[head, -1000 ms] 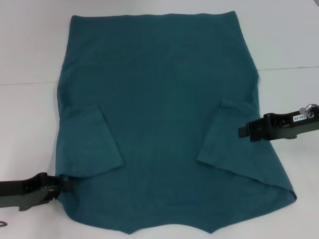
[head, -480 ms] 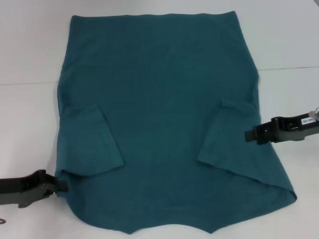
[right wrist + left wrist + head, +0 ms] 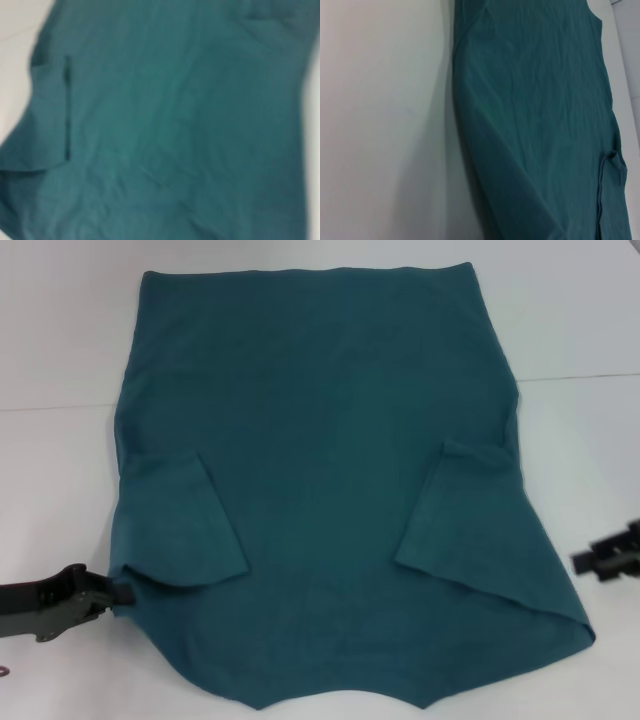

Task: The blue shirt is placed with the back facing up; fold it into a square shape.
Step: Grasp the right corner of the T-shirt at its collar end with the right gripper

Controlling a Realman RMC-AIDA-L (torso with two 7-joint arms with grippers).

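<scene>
The blue shirt point(image 3: 320, 440) lies flat on the white table, plain side up, hem at the far end. Both short sleeves are folded inward onto the body: one point(image 3: 185, 525) on the left, one point(image 3: 450, 510) on the right. My left gripper point(image 3: 122, 591) sits low at the shirt's near-left edge, its tip touching the cloth just below the folded sleeve. My right gripper point(image 3: 582, 562) is off the cloth, out by the picture's right border. The left wrist view shows the shirt point(image 3: 535, 125) beside bare table. Teal cloth of the shirt point(image 3: 165, 125) fills the right wrist view.
The white table point(image 3: 60, 490) surrounds the shirt on the left, right and far sides. A faint seam line point(image 3: 580, 375) crosses the table surface behind the shirt's middle. Nothing else stands on it.
My right gripper has pulled back to the right and downward, off the right sleeve area to the picture's edge. My left gripper has shifted slightly left and up along the shirt's edge.
</scene>
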